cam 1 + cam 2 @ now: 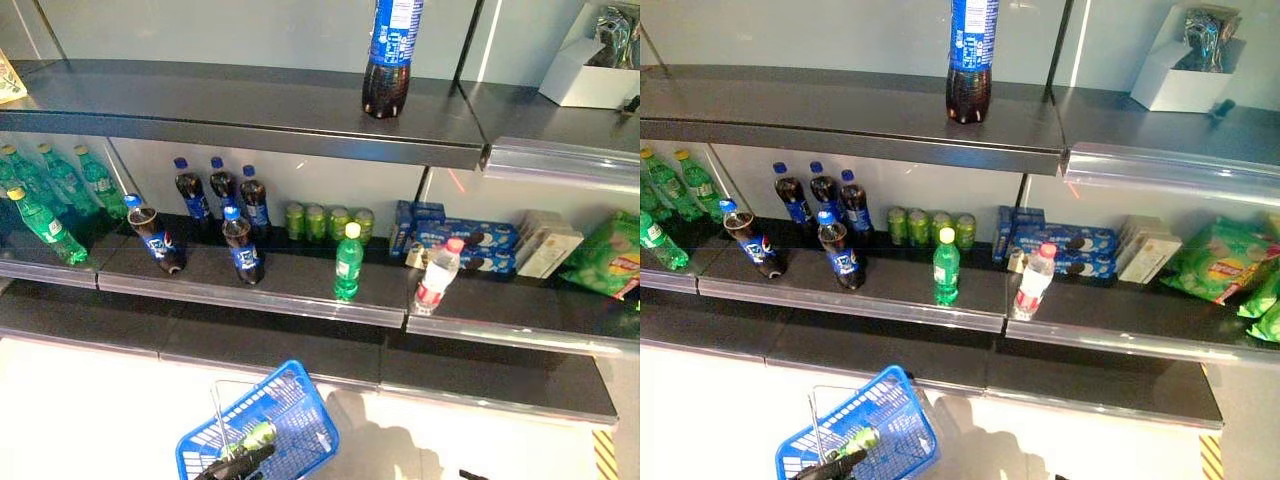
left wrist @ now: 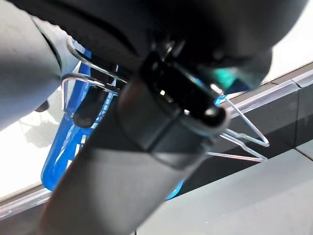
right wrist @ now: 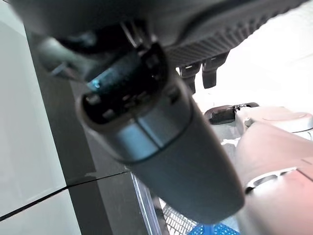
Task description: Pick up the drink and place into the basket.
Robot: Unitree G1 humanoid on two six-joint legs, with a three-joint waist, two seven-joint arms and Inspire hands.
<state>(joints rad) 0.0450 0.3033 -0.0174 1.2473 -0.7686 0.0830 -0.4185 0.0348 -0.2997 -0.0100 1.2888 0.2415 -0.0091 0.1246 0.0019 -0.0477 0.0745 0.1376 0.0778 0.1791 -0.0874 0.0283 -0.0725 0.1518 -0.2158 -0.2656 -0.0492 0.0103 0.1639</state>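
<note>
A: Status on the basket [image 1: 290, 420]?

B: Blue one, low in front of the shelves, hanging by its wire handles. Left hand [image 1: 240, 462] is curled round the handles; the wrist view shows wire loops running under the hand. Carried that way so the mouth stays up and open for a drop.

A: Anything in it?

B: Green cans lie inside, near the hand.

A: Right hand?

B: Right hand [image 3: 161, 132] shows only in its own wrist view, hanging down beside the basket's edge. Holding nothing that I can see; the fingers are wide open.

A: Next candidates?

B: Middle shelf [image 1: 300, 300], front edge: green drink [image 1: 347, 262] upright, water bottle [image 1: 437, 276] just past the shelf joint, cola bottles [image 1: 243, 247] toward the left end. One big cola bottle [image 1: 390, 55] on the top shelf. Front-edge ones look easiest to reach, my guess.
</note>
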